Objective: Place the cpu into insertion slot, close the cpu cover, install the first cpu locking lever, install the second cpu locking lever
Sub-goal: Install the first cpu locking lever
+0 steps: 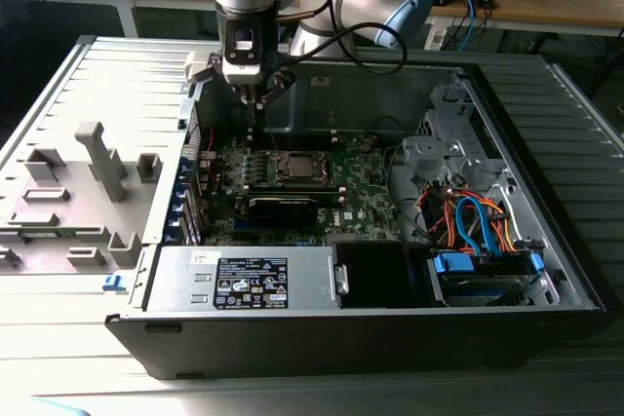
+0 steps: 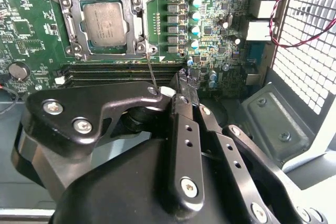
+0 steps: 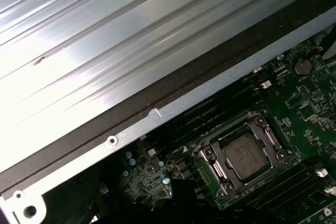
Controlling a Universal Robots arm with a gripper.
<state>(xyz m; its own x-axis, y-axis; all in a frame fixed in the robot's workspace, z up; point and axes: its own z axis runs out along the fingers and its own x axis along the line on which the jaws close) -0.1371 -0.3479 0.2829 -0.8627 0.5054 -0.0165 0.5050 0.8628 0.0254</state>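
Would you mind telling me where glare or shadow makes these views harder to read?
In the first wrist view, the ribbed metal panel is washed out by bright glare, while the cpu stays readable. In the second wrist view, the tool is a dark mass before an evenly lit motherboard. In the exterior view, the case's front wall lies in deep shadow.

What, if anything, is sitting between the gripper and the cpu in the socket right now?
Nothing visible blocks the way. The cpu lies in the insertion slot with the cpu cover down around it. The gripper hangs off to one side above the board, and a thin wire lever runs from the slot's corner up to it.
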